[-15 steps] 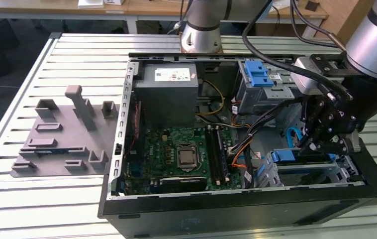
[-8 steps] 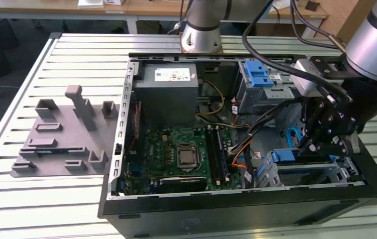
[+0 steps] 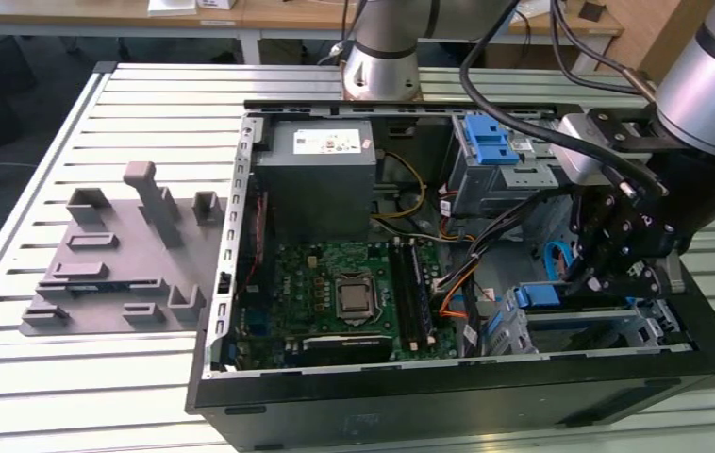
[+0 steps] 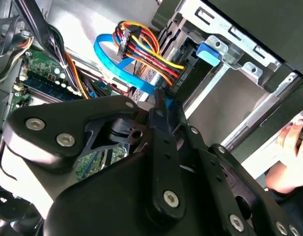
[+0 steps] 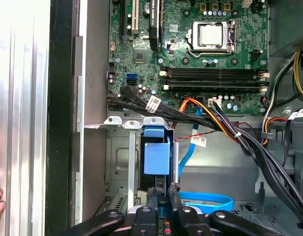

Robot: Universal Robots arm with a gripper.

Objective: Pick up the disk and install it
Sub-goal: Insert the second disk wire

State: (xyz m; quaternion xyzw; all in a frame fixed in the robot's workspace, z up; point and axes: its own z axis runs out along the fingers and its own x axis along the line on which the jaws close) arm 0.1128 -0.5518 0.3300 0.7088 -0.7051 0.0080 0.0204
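In the exterior view the open computer case (image 3: 225,283) lies on a slatted table, and my gripper (image 3: 599,283) reaches down into the drive cage at its near corner on that view's right. The disk (image 3: 540,295) stands on edge in the cage. Its blue side rail (image 5: 156,160) sits in the metal slot in the first wrist view. There my gripper (image 5: 163,191) is nearly shut at the disk's near end, with both fingers slightly apart and opening. In the second wrist view, the black linkage hides most of the disk (image 4: 167,104).
The motherboard (image 5: 200,44) and a thick cable bundle (image 5: 215,118) lie just beyond the cage. A blue flat cable (image 5: 205,199) loops beside my fingers. A grey box with a white sticker (image 3: 320,156) and a blue latch (image 4: 208,51) sit farther in. A person's hand (image 4: 289,157) rests outside the case.
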